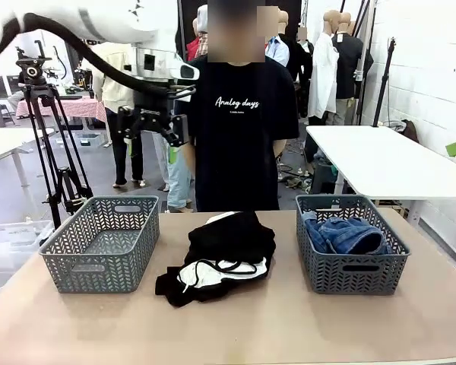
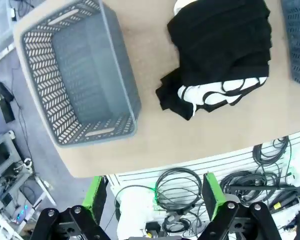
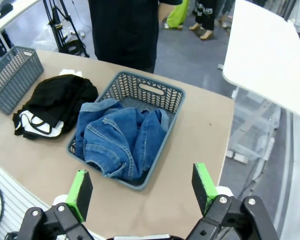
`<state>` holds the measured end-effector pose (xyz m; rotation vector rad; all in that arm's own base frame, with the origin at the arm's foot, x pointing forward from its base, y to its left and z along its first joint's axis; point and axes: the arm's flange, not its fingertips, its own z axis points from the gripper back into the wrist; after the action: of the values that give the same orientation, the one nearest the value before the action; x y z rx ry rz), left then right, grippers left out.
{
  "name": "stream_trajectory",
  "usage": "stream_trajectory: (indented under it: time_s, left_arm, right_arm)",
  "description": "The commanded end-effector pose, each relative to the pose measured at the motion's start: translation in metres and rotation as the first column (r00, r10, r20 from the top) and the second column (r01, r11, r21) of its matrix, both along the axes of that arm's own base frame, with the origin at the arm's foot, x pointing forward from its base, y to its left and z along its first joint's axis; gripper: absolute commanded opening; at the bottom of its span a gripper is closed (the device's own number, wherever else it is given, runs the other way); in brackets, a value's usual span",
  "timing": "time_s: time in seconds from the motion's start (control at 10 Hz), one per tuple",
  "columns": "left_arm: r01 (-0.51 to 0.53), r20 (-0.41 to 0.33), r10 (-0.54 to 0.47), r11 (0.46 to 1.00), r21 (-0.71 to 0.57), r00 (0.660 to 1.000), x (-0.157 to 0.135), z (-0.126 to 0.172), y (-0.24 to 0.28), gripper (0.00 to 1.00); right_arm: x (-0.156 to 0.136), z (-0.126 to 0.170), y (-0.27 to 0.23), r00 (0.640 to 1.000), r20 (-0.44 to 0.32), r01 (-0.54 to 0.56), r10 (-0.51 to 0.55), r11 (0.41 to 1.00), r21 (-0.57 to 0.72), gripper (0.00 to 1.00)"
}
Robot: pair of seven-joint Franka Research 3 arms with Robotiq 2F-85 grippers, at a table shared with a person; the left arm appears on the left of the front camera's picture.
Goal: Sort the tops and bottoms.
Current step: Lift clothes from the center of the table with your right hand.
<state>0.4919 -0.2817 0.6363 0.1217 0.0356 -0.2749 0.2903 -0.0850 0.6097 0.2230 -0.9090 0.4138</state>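
1. While your left gripper (image 2: pixel 154 200) and right gripper (image 3: pixel 142 190) hung open and empty, jeans (image 1: pixel 348 234) lay in the right basket (image 1: pixel 349 268).
2. Sorting was barely begun: the black-and-white pile (image 1: pixel 228 242) sat between the baskets, and next you likely needed to pinch one garment.

Table top (image 1: pixel 304 323): tan board, smooth and matt, wood-look.
Nine o'clock basket (image 1: pixel 99 268), reckoned from the clothes pile: grey moulded plastic, lattice-cut walls, dull sheen.
Three o'clock basket (image 1: pixel 349 275): the same grey plastic lattice.
Jeans (image 1: pixel 348 234) inside it: blue denim, coarse weave, faded patches, stitched seams.
Black garment (image 1: pixel 232 237): soft matt cloth, rumpled.
White garment (image 1: pixel 213 274), at six o'clock under the black one: thin cloth with black trim.
Left gripper (image 2: pixel 152 182) pads (image 2: pixel 211 195): bright green, matt. The links below them are black and faintly glossy.
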Motion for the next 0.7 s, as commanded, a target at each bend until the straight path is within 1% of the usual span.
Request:
stream_trajectory:
  time_s: [0.0, 0.1, 0.2, 0.3, 0.4, 0.5, 0.6]
  left_arm:
    - [0.007, 0.015, -0.008, 1.0, 0.015, 1.0, 0.021, 0.011, -0.02, 1.0]
    - [0.007, 0.015, -0.008, 1.0, 0.015, 1.0, 0.021, 0.011, -0.02, 1.0]
    - [0.014, 0.009, -0.014, 1.0, -0.004, 1.0, 0.006, 0.001, -0.011, 1.0]
    - [0.08, 0.007, -0.08, 0.996, -0.028, 0.997, 0.009, -0.002, -0.001, 1.0]
    - [0.055, 0.031, -0.053, 0.994, -0.097, 0.998, 0.003, -0.007, 0.024, 1.0]
    - [0.141, 0.05, -0.138, 0.988, -0.067, 0.989, -0.008, -0.016, 0.055, 1.0]
    - [0.177, 0.071, -0.173, 0.983, -0.055, 0.982, -0.025, -0.022, 0.089, 1.0]
  right_arm:
    - [0.001, -0.001, 0.001, 1.0, -0.001, -0.002, 0.002, 1.0, 0.001, 1.0]
    - [0.001, -0.001, 0.001, 1.0, -0.001, -0.002, 0.002, 1.0, 0.001, 1.0]
    - [0.001, -0.001, 0.001, 1.0, -0.001, -0.002, 0.002, 1.0, 0.001, 1.0]
    - [0.001, -0.001, 0.001, 1.0, -0.001, -0.002, 0.002, 1.0, 0.001, 1.0]
    - [0.001, -0.001, 0.001, 1.0, -0.001, -0.002, 0.002, 1.0, 0.001, 1.0]
    - [0.001, -0.001, 0.001, 1.0, -0.001, -0.002, 0.002, 1.0, 0.001, 1.0]
    - [0.001, -0.001, 0.001, 1.0, -0.001, -0.002, 0.002, 1.0, 0.001, 1.0]
